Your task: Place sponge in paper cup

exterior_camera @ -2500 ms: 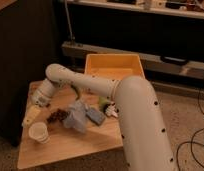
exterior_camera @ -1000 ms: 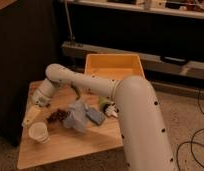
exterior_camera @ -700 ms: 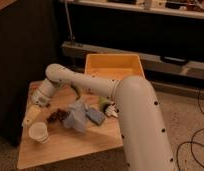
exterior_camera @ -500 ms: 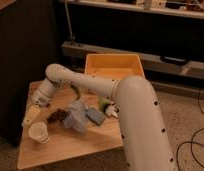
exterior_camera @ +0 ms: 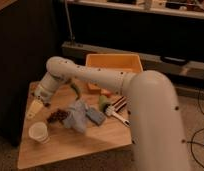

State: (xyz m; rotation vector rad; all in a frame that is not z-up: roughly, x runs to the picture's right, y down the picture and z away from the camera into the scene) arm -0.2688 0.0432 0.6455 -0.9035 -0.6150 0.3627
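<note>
Small blue-grey rectangular sponge (exterior_camera: pixel 96 116) lies flat mid-counter on the wooden counter (exterior_camera: pixel 60 150), touching the rumpled pale-blue cloth (exterior_camera: pixel 75 117) and well apart from the small white paper cup (exterior_camera: pixel 39 132). Claw (exterior_camera: pixel 34 108) hangs near the cup by the counter's left edge, spread wide and empty. Sponge looks light, soft and squashy. Best to pinch it across its narrow width, on the side away from the cloth.

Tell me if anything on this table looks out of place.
Nothing looks spilled or broken. The cloth lies rumpled beside the sponge. The paper cup stands upright at the front left, with the open gripper just beyond it.
</note>
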